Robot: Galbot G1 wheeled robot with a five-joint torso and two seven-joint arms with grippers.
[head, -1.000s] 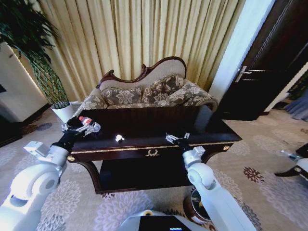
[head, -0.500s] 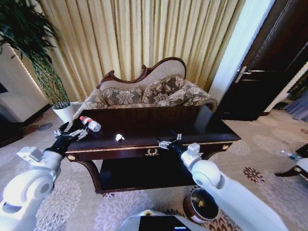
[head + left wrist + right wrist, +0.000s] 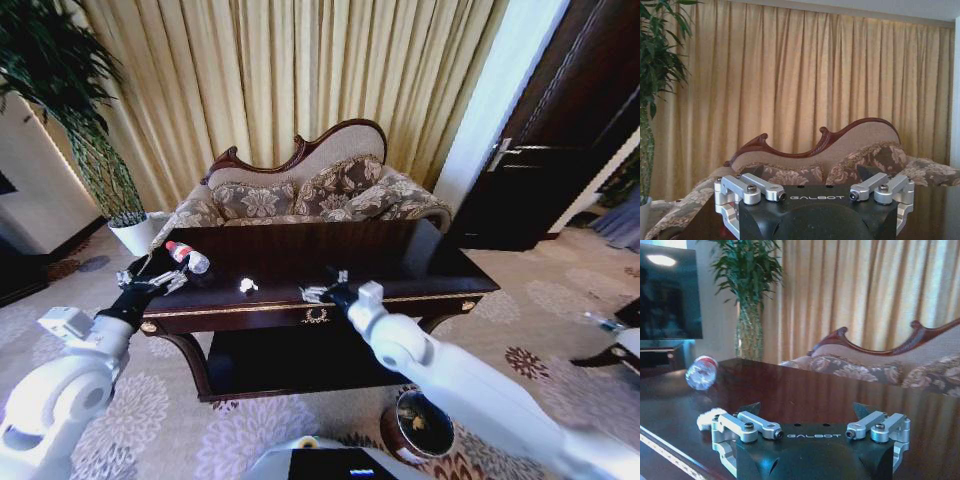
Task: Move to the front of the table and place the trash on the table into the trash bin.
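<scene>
My robot stands before the dark counter (image 3: 420,262). The left gripper (image 3: 150,281) hovers at the counter's left corner just short of the bottle (image 3: 187,257) lying there, jaws spread wide and empty. My right gripper (image 3: 322,290) reaches over the front edge near the white scrap (image 3: 247,286), jaws likewise apart, holding nothing. The trash bin (image 3: 415,425) sits on the carpet below.
</scene>
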